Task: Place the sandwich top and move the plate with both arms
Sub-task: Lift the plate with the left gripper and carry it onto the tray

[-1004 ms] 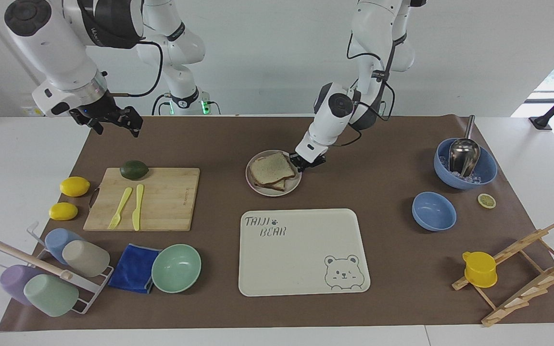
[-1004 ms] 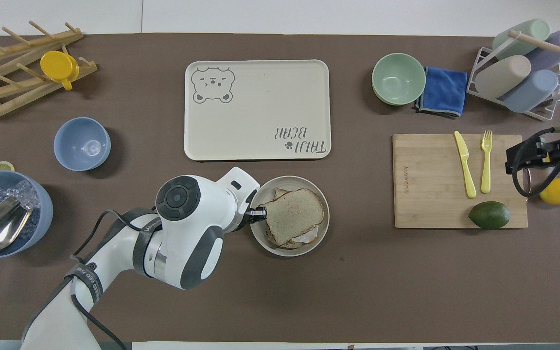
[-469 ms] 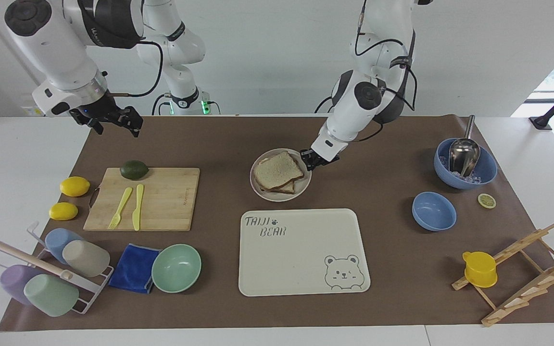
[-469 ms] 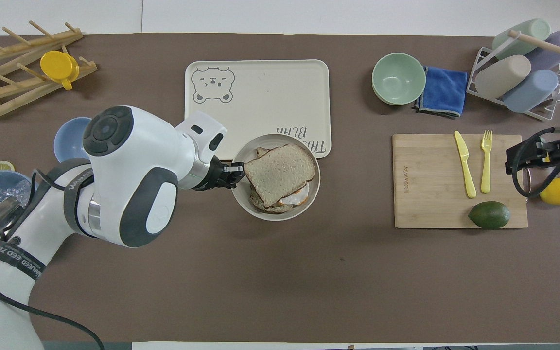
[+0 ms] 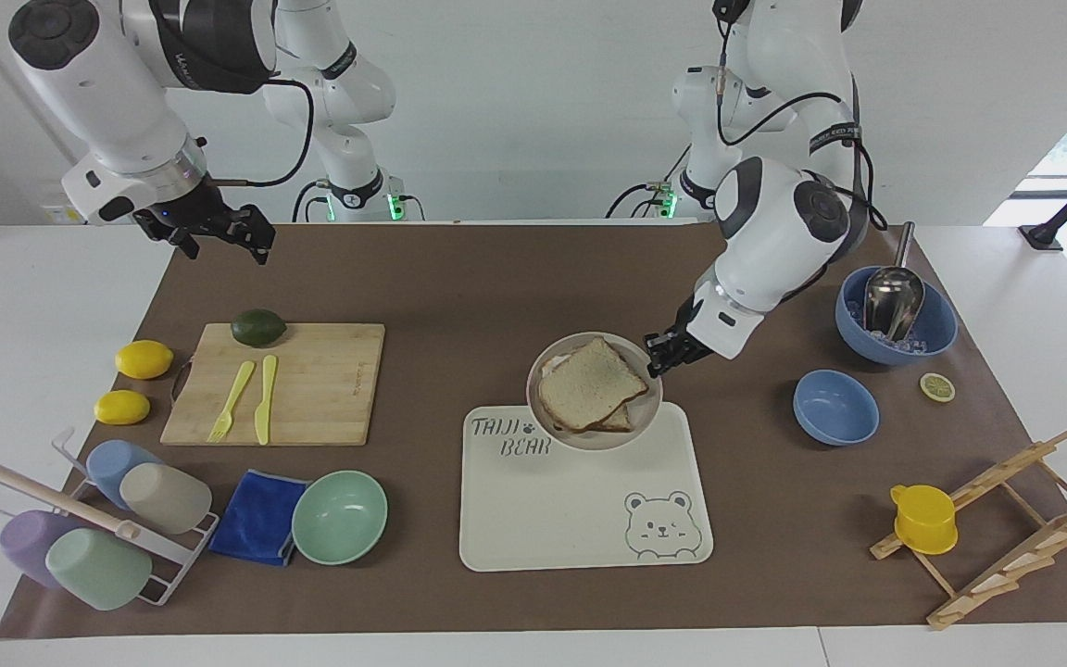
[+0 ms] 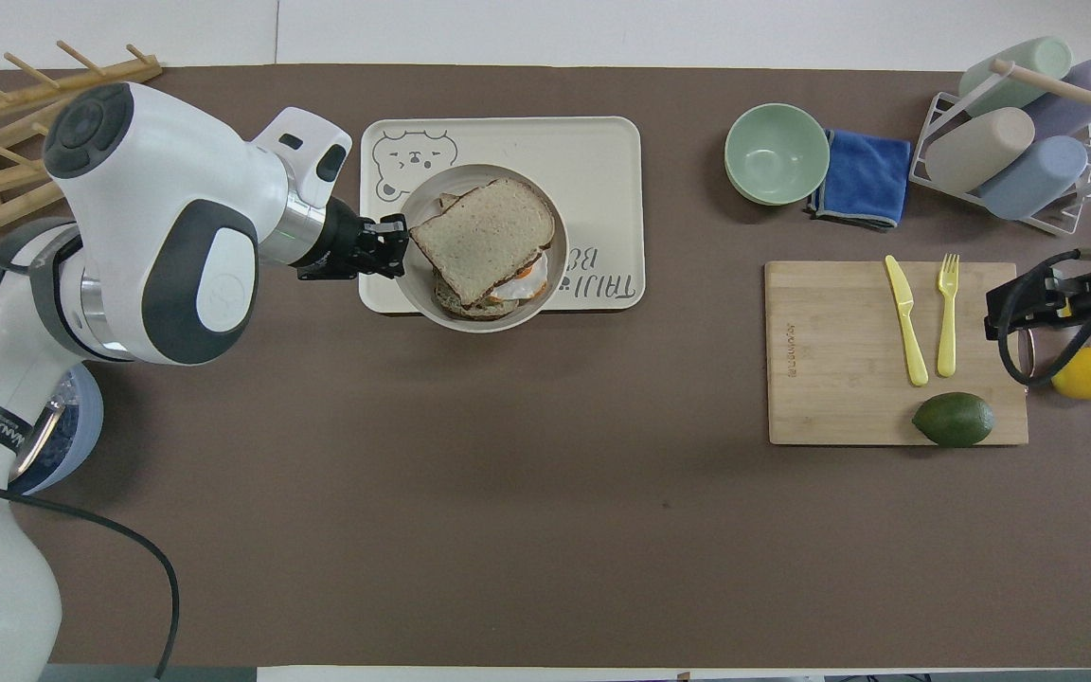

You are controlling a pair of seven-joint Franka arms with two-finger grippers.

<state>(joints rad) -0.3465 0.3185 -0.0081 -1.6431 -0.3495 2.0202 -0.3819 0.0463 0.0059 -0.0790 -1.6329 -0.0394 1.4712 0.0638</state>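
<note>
Left claw (image 5: 661,357) is clamped on the rim of the plate (image 5: 554,431) at the edge toward the left arm's end of the tabletop (image 5: 459,287). The plate is off the tabletop, carried over the tray (image 5: 580,528), above the tray's edge nearest the robots; in the facing view it covers part of that edge and the end of the printed lettering.

The sandwich top (image 5: 587,386) already lies on the stack, skewed, one corner overhanging the lower slice (image 5: 621,421). The overhead view shows a bit of egg (image 6: 528,280) peeking out between the slices.

Right claw (image 5: 223,233) hangs with its fingers spread wide and holding nothing, over the tabletop near the cutting board (image 5: 311,389) and the avocado (image 5: 258,327). That arm waits.

Handling, as judged:
- Plate is stiff, probably light, with a smooth raised rim. The rim is the only sensible hold, and a one-sided pinch lets the plate tip or swivel.
- Bread is soft and loose; nothing ties the slices together, so a tilt or jolt could slide the top off.
- The egg makes the layers slippery.
- A second hold on the free rim, toward the right arm's end, would steady it. Setting down flat and slow looks safest.
</note>
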